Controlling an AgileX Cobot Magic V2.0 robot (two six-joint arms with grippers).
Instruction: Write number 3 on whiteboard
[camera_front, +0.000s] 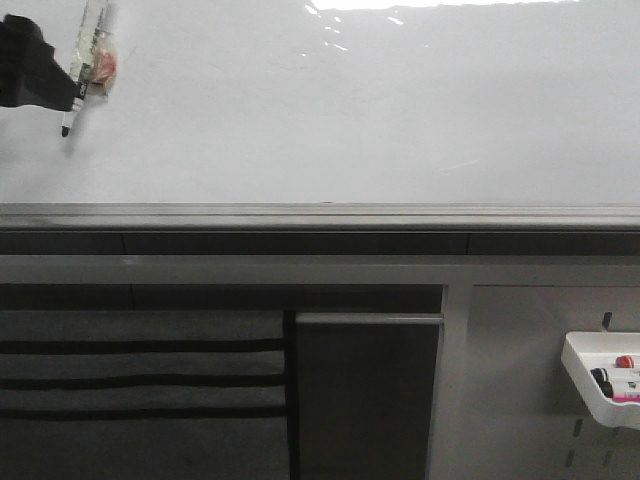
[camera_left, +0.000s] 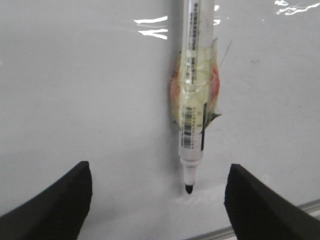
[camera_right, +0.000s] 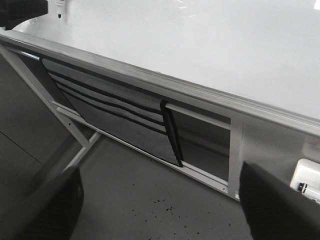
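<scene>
We see our left hand (camera_front: 25, 65) at the upper left of the front view, a dark shape up against the whiteboard (camera_front: 350, 120). A marker (camera_left: 192, 95) rests on the board beside that hand, its barrel wrapped in yellowish tape with a reddish patch behind it. In the left wrist view the marker runs down between the two dark fingers (camera_left: 55, 205), its black tip just off or barely on the white surface; we cannot tell which. The fingers stand wide apart on either side of the marker and do not touch it, so the left hand is open, with the marker resting on the board rather than pinched.

The whiteboard lies directly ahead of the marker tip, glossy and white with streaks of glare near its top. We find no drawn stroke of the number 3 on the board anywhere near the hand. A grey rail (camera_front: 320, 215) runs along the board's lower edge, well below the left hand.

Our right hand (camera_right: 160, 210) shows only as two dark fingers spread far apart with nothing between them. Beyond its right finger sits a small white tray (camera_front: 600, 378) holding markers.
</scene>
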